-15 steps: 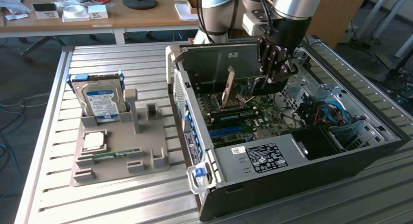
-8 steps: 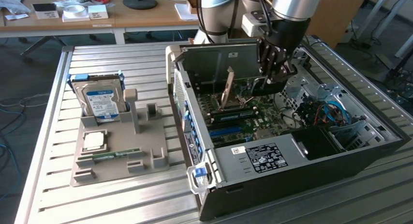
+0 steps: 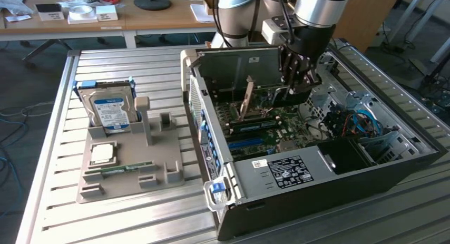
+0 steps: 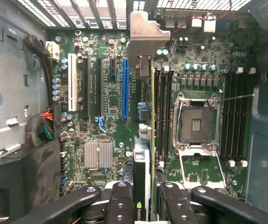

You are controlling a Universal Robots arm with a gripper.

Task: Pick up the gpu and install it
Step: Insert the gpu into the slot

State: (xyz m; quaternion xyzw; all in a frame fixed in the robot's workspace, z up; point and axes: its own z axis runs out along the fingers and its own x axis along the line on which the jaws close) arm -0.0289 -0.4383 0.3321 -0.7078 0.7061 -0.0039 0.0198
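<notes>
A robot arm's black gripper (image 3: 298, 81) reaches into an open black tower computer case (image 3: 316, 196) lying on its side on a slatted metal table (image 3: 140, 223). Its fingers (image 4: 120, 203) are closed on the gpu (image 4: 141, 163), a thin flat dark expansion card with a silvery metal bracket (image 4: 145, 30) at one end. The pick-up half of the job looks done: the card is clear of the grey plastic parts tray (image 3: 168, 149) on the exterior view's left. There a silver hard drive with a blue-and-white label (image 3: 111, 109) stands upright and a narrow green memory stick (image 3: 119, 169) lies flat. The install half appears unfinished. Seen from the wrist, the gpu stands on edge over the green motherboard (image 4: 106, 100), between the long blue expansion slot (image 4: 125, 88) and the black memory slots (image 4: 164, 107). It sits beside the blue slot rather than in it, so it does not look seated, though whether its lower edge touches the board cannot be told. Its long axis runs parallel to the blue slot, from the gripper toward the case's vented back wall (image 4: 78, 11). The bracket end points at that wall and the gripped end away from it, with the card's faces vertical and one long edge turned down toward the motherboard
</notes>
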